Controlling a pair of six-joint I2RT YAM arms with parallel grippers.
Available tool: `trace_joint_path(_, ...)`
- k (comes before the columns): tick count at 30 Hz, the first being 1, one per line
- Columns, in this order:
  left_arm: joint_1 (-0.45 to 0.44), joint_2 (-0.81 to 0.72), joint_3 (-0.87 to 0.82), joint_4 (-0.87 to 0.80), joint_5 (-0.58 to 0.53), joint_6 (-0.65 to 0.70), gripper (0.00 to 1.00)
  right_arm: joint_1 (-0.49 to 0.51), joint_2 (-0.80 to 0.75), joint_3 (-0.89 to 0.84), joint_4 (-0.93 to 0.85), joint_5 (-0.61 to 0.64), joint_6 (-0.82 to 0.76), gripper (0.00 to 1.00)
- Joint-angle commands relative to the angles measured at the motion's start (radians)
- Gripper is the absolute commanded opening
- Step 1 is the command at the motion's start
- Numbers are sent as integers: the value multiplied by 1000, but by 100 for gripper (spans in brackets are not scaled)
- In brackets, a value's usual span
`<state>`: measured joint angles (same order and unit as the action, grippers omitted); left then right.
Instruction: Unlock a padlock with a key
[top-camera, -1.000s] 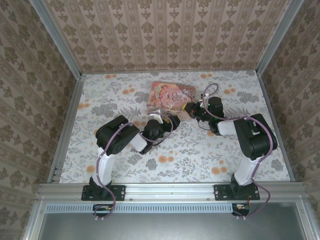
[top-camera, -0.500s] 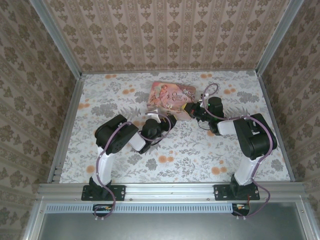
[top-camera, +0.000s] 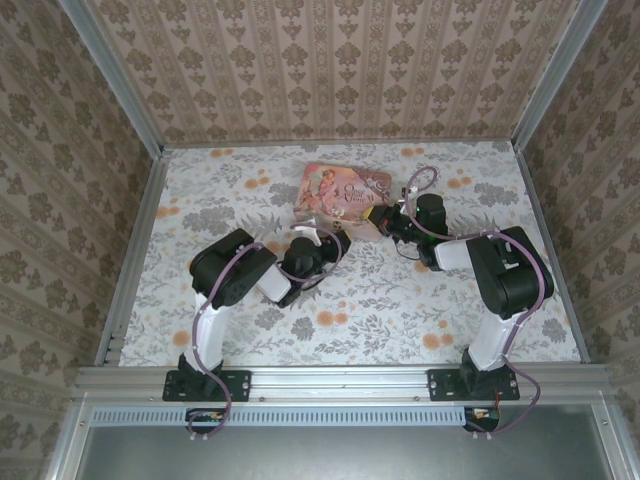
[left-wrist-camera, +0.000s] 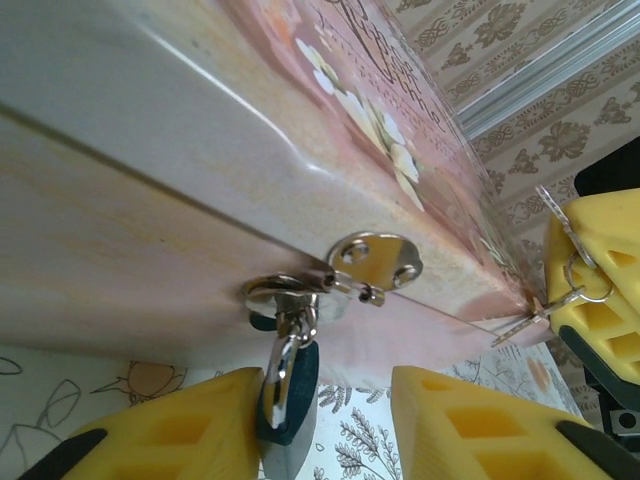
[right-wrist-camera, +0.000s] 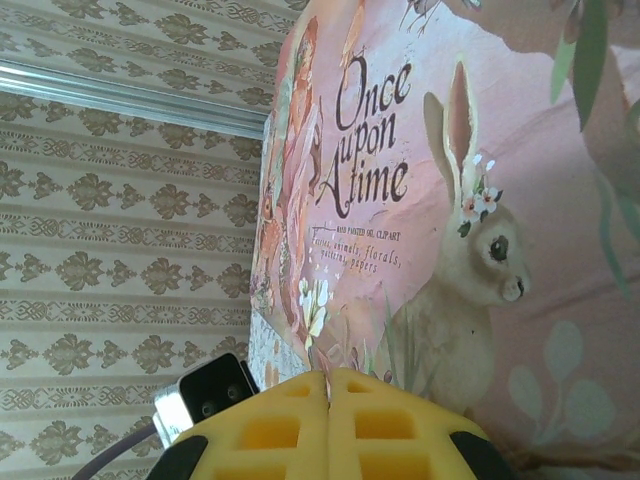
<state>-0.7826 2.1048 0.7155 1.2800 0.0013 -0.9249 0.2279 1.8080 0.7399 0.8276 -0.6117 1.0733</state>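
Observation:
A pink picture tin (left-wrist-camera: 150, 150) lies at the back middle of the table (top-camera: 340, 190). From the silver hasp (left-wrist-camera: 375, 262) on its front hangs the padlock (left-wrist-camera: 290, 385), dark teal with a silver shackle. My left gripper (left-wrist-camera: 330, 430) is open around it: the padlock rests against the left finger (left-wrist-camera: 170, 430), and a gap separates it from the right finger (left-wrist-camera: 470, 425). My right gripper (right-wrist-camera: 329, 385) is shut at the tin's right corner (top-camera: 383, 218). It pinches the key (left-wrist-camera: 525, 322), a thin metal blade on a small ring, whose tip points at the tin's corner.
The tin's lid (right-wrist-camera: 480, 150) shows a rabbit and the words "Once upon A time". Patterned walls (top-camera: 330, 60) close in the table at the back and both sides. The two wrists stand close together in front of the tin.
The left wrist has shifted slightly to the left in front of the tin. The right arm has not moved.

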Motion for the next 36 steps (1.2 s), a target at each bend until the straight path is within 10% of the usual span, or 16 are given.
trace_joint_path(1, 11, 27, -6, 22, 19, -9, 36, 0, 57, -16, -99, 15, -6, 0)
trace_joint_path(36, 59, -47, -73, -24, 90, -24, 0, -2, -61, -29, -131, -27, -2, 0)
